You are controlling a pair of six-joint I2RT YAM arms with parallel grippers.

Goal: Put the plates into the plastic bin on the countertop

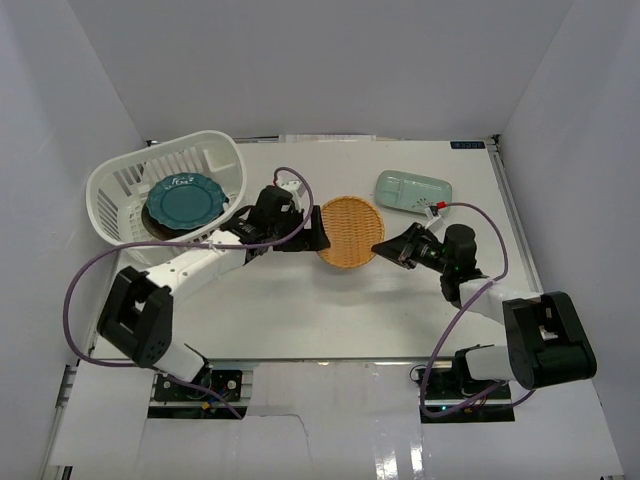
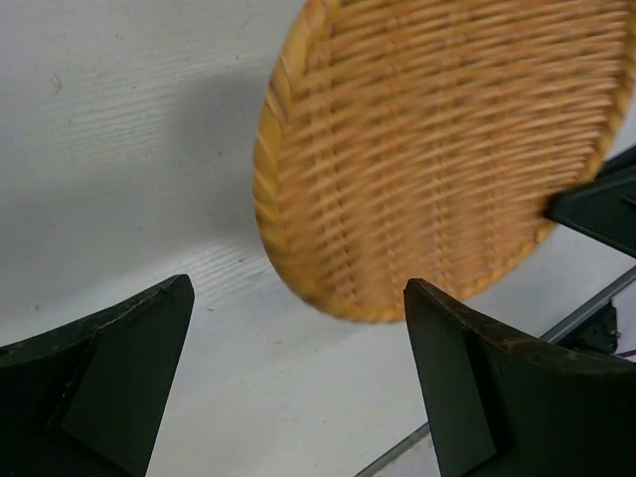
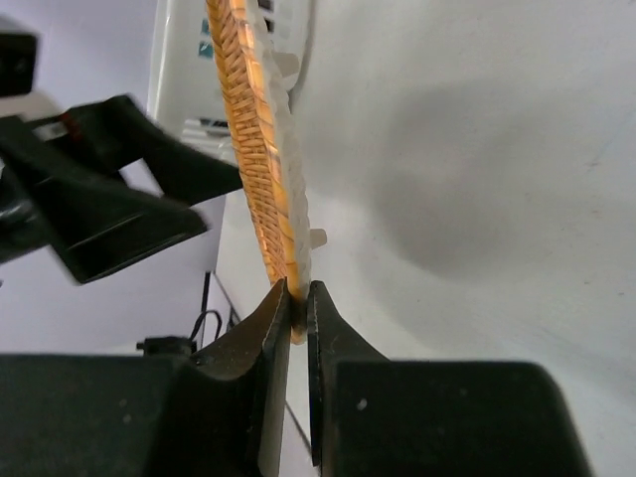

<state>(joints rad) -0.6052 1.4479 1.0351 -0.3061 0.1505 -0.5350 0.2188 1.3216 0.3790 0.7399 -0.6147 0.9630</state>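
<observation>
The orange woven round plate (image 1: 349, 231) is in mid-table, held off the countertop (image 1: 300, 310). My right gripper (image 1: 383, 247) is shut on its right rim; the right wrist view shows the rim (image 3: 260, 149) edge-on, pinched between the fingertips (image 3: 297, 298). My left gripper (image 1: 318, 243) is open at the plate's left edge; in the left wrist view the plate (image 2: 447, 149) hangs just beyond the spread fingers (image 2: 298, 397). The white plastic bin (image 1: 120, 185) sits tilted at the back left with the teal scalloped plate (image 1: 185, 199) on top inside. The pale-green rectangular tray (image 1: 412, 188) lies at the back right.
White walls enclose the countertop on three sides. A thin metal edge (image 1: 515, 225) runs along the right side. Purple cables (image 1: 75, 300) loop from both arms near their bases.
</observation>
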